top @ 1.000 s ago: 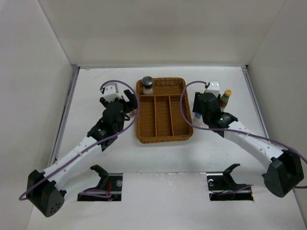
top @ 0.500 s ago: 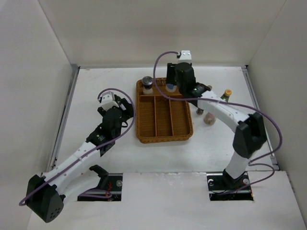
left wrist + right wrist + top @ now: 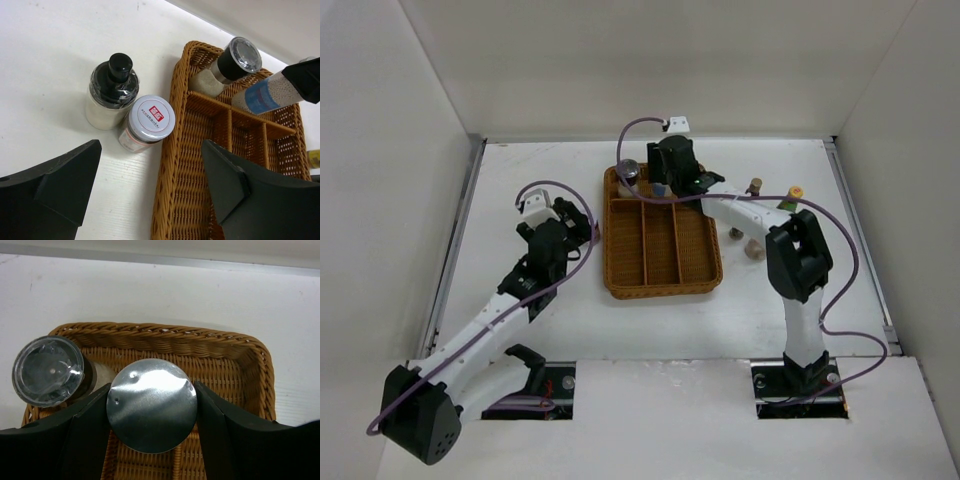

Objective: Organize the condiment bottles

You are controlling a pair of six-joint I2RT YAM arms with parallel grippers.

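Note:
My right gripper [image 3: 152, 409] is shut on a silver-lidded shaker [image 3: 152, 402] with a blue label [image 3: 267, 94]. It holds the shaker over the back compartment of the wicker tray [image 3: 663, 290]. Just to its left, a clear-topped grinder [image 3: 48, 371] leans in the tray's back left corner [image 3: 630, 173]. My left gripper [image 3: 151, 146] hangs open above the table, left of the tray, holding nothing. Beyond it, a black-capped bottle [image 3: 110, 90] and a grey-lidded jar with a red label [image 3: 147, 122] stand on the table, left of the tray.
Right of the tray stand a slim yellow-capped bottle [image 3: 792, 195], a small brown-topped bottle [image 3: 754, 186] and a pale jar [image 3: 756, 249]. The tray's three long front compartments hold nothing. White walls close in the table on three sides.
My right arm swung from the bottles on the right to the tray's back compartment, carrying the blue-labelled shaker. My left arm drew back slightly to the left.

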